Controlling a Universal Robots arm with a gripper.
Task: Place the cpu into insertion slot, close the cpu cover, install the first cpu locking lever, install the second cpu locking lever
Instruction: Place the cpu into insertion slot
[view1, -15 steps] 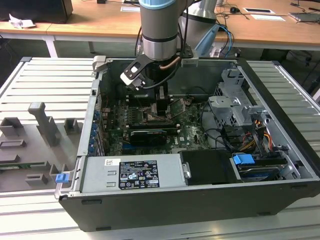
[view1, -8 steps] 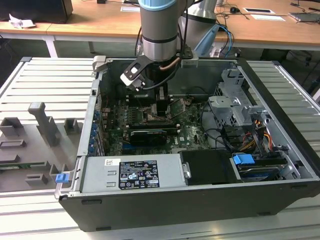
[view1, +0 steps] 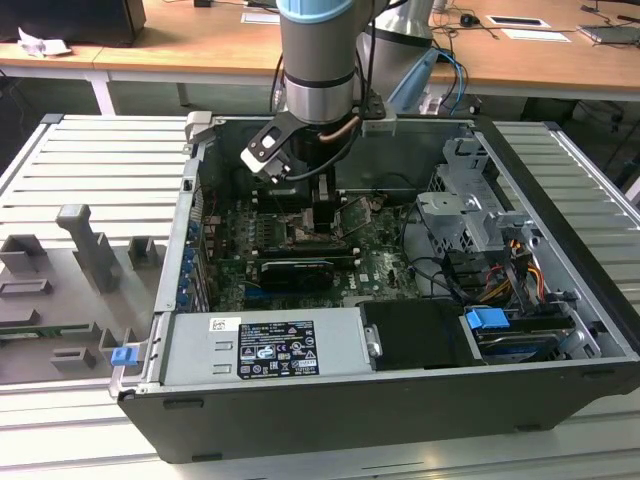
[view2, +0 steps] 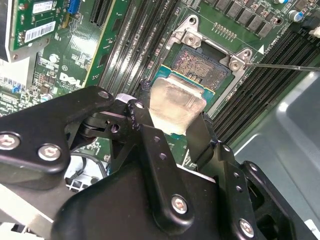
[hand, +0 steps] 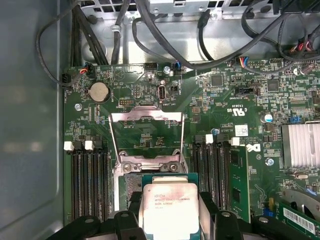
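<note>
Inside the open computer case that lies on the ribbed counter, the gripper reaches down to the green board between the power supply and the case's back wall. In the second wrist view its two black fingers are clamped on opposite edges of the cpu, whose pale metal face is up. The chip sits over the near part of the insertion slot, and the slot's far contacts are bare; whether chip and slot touch cannot be told. In the first wrist view the cpu cover stands swung up just beyond the chip, open, hinged at the slot's far edge. Rows of long black memory slots flank the socket closely on both sides. A thin metal rod runs out sideways from one socket corner. Black cables loop across the case wall past the cover, well apart from the gripper, and a finned heatsink lies off to one side.
</note>
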